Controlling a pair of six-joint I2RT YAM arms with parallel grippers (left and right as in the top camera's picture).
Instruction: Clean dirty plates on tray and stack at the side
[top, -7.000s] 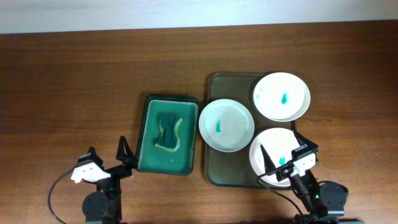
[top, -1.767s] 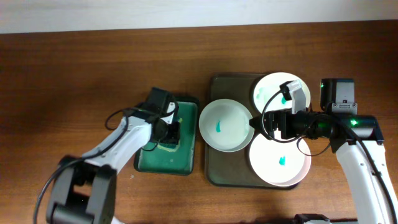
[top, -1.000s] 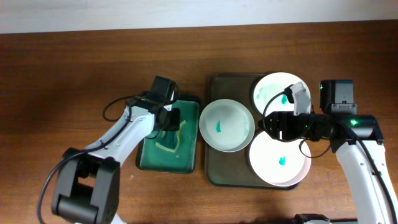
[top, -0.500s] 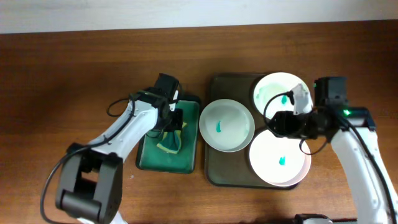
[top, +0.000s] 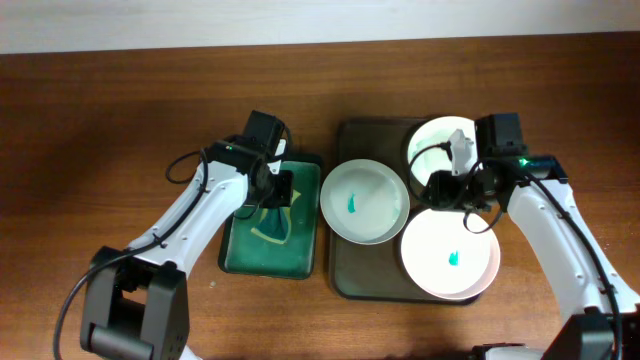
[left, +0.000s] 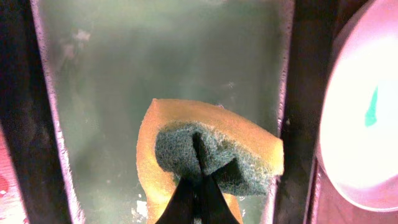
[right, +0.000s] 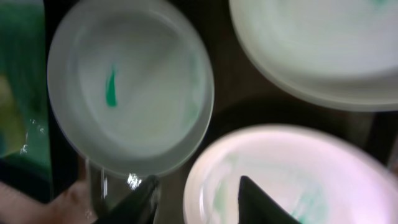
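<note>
Three white plates lie on the dark olive tray (top: 343, 275): a left plate (top: 364, 205), a far right plate (top: 440, 140) and a near right plate (top: 440, 270), each with a teal smear. My left gripper (top: 278, 190) is shut on a green cloth (left: 180, 121) with yellow edges, folding it above the green tray (left: 155, 62). My right gripper (right: 199, 200) hovers open among the plates. Its fingers straddle the near plate's (right: 298, 180) rim, one over the dark tray, one over the plate.
The small green tray (top: 238, 255) stands left of the olive tray, wet inside. Bare wooden table (top: 100, 150) stretches to the left and along the front. The left plate's rim (left: 367, 143) shows close beside the green tray.
My left gripper has shut on the cloth and raised it off the green tray's floor. My right gripper's jaws have narrowed and the arm has swung in closer over the plates.
</note>
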